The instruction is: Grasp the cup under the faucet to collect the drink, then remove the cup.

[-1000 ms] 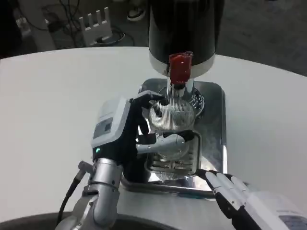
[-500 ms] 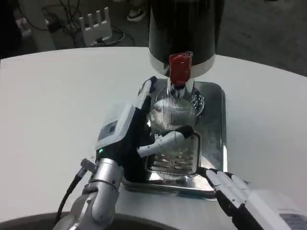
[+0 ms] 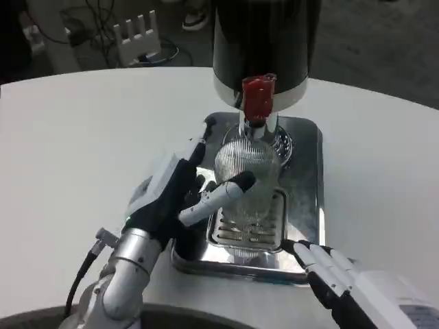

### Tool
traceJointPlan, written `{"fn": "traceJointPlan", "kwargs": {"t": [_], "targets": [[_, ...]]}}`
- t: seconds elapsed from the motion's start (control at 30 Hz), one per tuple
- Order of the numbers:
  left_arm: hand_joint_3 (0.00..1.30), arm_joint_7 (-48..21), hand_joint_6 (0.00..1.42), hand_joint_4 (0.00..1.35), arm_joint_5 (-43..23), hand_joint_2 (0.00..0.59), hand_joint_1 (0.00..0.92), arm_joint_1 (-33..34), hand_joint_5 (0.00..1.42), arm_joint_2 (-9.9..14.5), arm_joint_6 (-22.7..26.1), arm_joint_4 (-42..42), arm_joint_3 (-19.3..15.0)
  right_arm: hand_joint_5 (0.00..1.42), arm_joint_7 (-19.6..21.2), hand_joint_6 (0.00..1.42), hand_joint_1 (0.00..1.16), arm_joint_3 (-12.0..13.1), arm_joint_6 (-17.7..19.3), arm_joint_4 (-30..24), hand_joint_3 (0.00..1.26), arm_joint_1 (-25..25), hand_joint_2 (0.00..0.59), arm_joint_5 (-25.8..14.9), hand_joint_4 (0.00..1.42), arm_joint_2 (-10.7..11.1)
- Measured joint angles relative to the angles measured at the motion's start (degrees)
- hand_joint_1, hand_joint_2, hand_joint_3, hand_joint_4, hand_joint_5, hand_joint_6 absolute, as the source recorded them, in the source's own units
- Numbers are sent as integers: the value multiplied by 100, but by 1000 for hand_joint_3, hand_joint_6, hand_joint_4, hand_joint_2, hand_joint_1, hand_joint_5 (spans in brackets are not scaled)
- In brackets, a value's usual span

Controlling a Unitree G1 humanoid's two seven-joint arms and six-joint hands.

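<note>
— Since a second ago your left hand [image 3: 170, 195] has rolled back and slid down-left off the cup [image 3: 247, 179]; the fingers that wrapped the glass have peeled away.

— So are the fingers holding anything?

— No. They're spread wide; one finger reaches toward the cup's near-left side, though contact I can't confirm. Nothing is gripped.

— Where's the cup from there?

— Just ahead and to the right of those fingers, upright on the drip tray [image 3: 302, 199], directly beneath the red faucet [image 3: 258, 97] of the black dispenser [image 3: 264, 41]. Its long axis stands vertical, so you'd likely close from the side.

— And your other hand?

— Your right hand [image 3: 343, 277] hovers by the tray's near corner above the table [image 3: 75, 144], fingers extended, empty. The left is nearer the cup.
</note>
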State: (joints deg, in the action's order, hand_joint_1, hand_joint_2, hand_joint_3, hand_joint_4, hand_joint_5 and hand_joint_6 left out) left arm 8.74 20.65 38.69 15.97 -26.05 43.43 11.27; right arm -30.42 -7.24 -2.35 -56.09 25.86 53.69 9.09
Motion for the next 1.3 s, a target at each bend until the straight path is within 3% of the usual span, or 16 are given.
{"fn": "traceJointPlan", "kwargs": {"t": [0.23,0.57,0.67,0.93,1.13,1.3], "targets": [[0,-515,2,0,-259,0,0,-328,0,168,-55,-535,-202,0,78,0,442,9,0,8,34,56,446,-10,0,-4],[0,-1267,0,0,-1288,0,0,-1369,0,620,167,-2536,-1112,0,188,0,442,74,-11,33,34,132,446,-103,0,20],[0,-2093,0,0,-2125,0,0,-1448,0,773,678,-3271,-1320,0,205,0,442,16,-11,52,34,145,446,-108,0,20],[0,-3549,0,0,-3629,0,0,-1139,0,786,1746,-4214,-1377,0,278,0,442,88,-11,55,34,220,446,-120,0,44],[0,-4614,0,0,-4262,0,0,-678,0,1119,2525,-4504,-1440,0,306,0,442,107,-11,55,34,281,446,-132,0,44],[0,-4855,0,0,-4315,0,0,-621,0,1254,2780,-4525,-1598,0,307,0,442,121,-11,55,34,281,446,-136,0,46]]}}
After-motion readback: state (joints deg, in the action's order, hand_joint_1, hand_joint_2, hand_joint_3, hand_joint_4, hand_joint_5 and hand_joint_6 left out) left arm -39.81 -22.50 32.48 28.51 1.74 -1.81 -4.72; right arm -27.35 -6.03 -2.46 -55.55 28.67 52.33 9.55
